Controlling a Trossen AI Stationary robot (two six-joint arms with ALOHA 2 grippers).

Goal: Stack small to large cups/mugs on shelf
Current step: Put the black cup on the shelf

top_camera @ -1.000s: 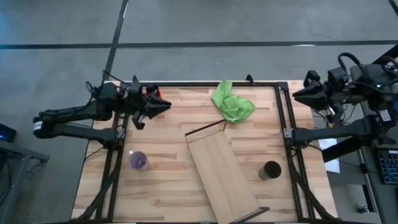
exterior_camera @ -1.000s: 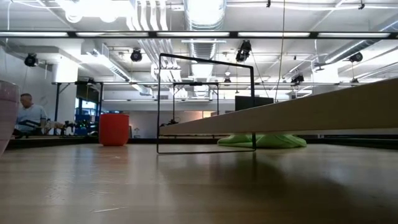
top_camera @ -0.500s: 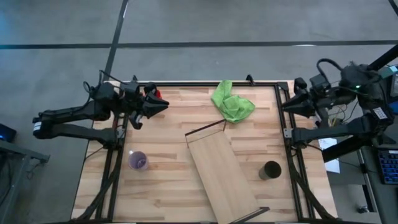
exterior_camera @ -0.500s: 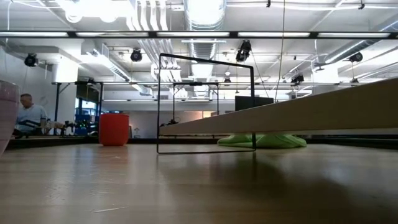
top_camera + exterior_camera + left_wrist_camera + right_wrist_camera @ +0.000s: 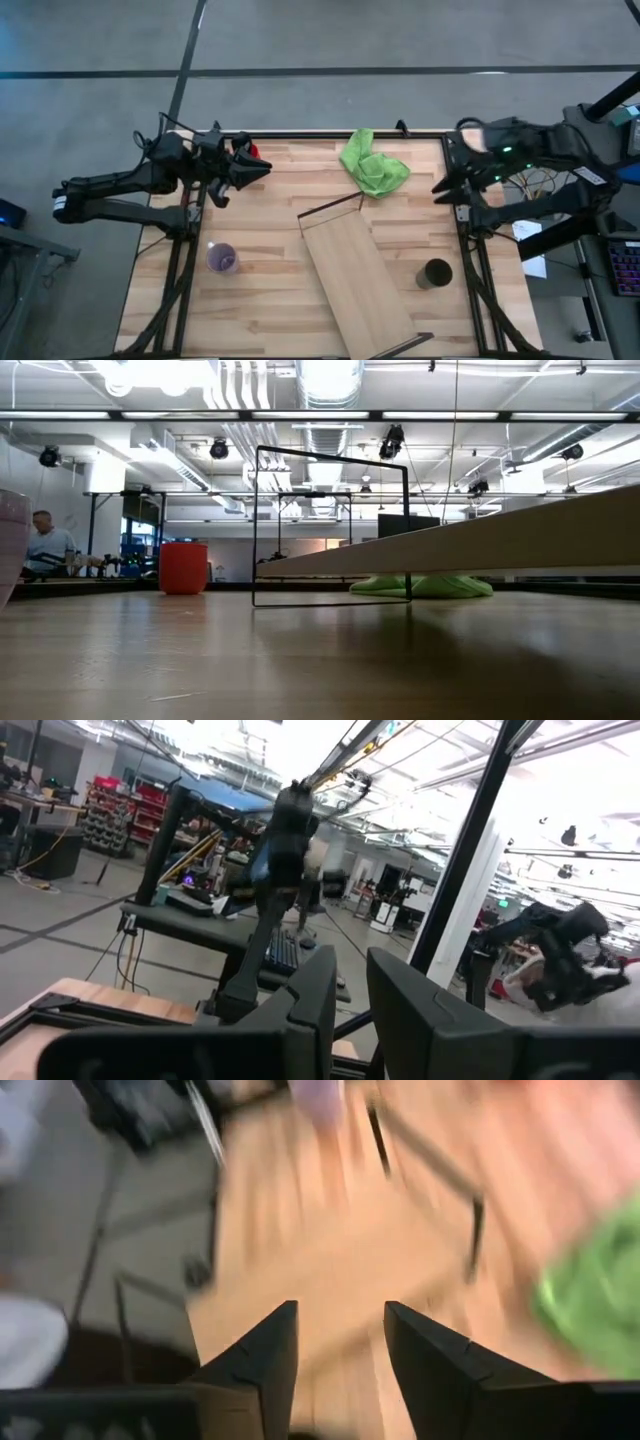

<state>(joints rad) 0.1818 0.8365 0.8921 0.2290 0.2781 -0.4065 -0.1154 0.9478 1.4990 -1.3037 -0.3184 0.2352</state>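
The red cup point(image 5: 183, 568) stands at the table's far left, partly hidden under my left gripper point(image 5: 264, 168) in the high view point(image 5: 252, 152). That gripper hovers there, shut and empty. The translucent purple cup point(image 5: 222, 258) stands at the near left. The black cup point(image 5: 435, 273) stands at the near right. The light-wood shelf point(image 5: 355, 275) runs slantwise across the table's middle, raised on a thin dark wire frame point(image 5: 330, 525). My right gripper point(image 5: 443, 186) is open and empty above the table's right edge.
A crumpled green cloth point(image 5: 372, 165) lies at the far middle, just beyond the shelf's far end. Black frame rails point(image 5: 470, 250) run along the table's left and right sides. Bare tabletop point(image 5: 270, 215) lies between the cups and the shelf. A person point(image 5: 45, 545) sits in the room behind.
My right gripper has swung in from beyond the table's right edge toward the table and tipped downward; it now points over the right rail. The cups, the shelf and the cloth have not moved.
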